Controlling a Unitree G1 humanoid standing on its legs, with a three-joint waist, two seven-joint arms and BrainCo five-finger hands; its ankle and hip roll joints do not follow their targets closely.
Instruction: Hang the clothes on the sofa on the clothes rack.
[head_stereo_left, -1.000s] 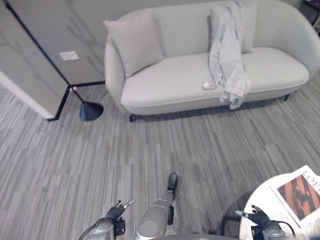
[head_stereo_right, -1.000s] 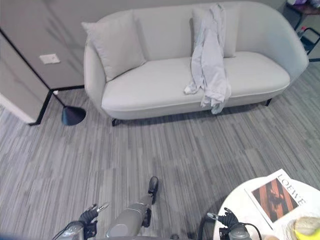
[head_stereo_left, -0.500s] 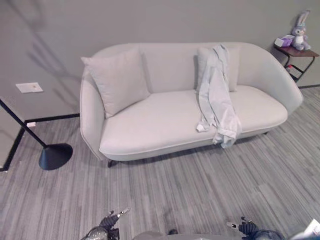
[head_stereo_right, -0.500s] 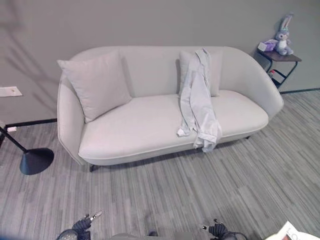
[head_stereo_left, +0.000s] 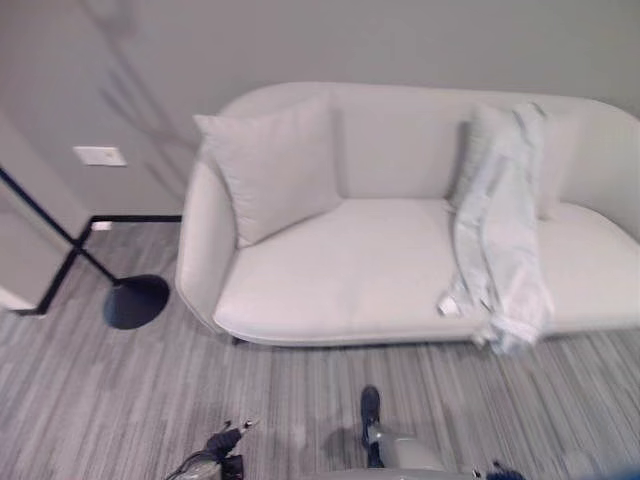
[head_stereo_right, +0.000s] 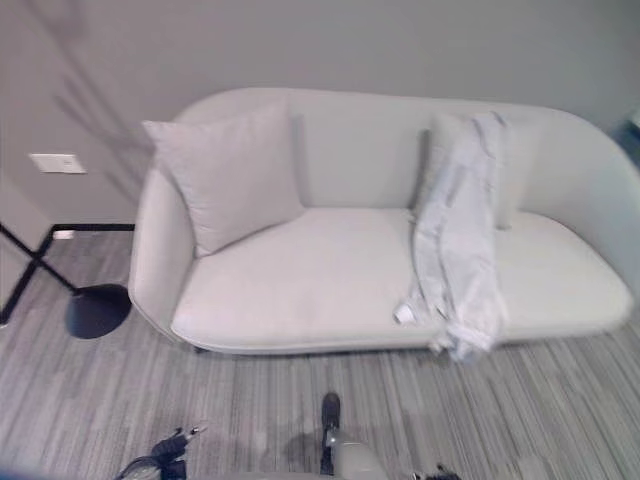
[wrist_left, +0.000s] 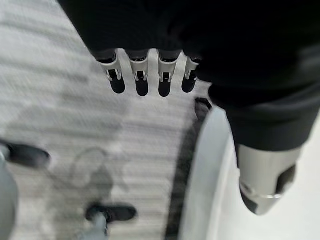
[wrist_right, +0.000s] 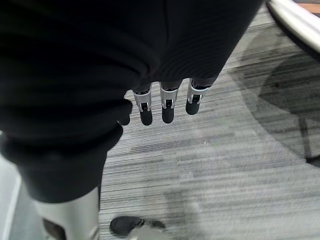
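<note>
both hands (wrist_left: 150, 80) (wrist_right: 165, 107) low, fingers relaxed

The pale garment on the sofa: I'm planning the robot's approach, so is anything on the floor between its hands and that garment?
Nothing visible blocks the way. The garment drapes over the right cushion and seat edge, and bare striped carpet lies between it and the hands. The left hand and right hand hang open, holding nothing.

no readable text, no labels, no numbers, no signs on anything in view
</note>
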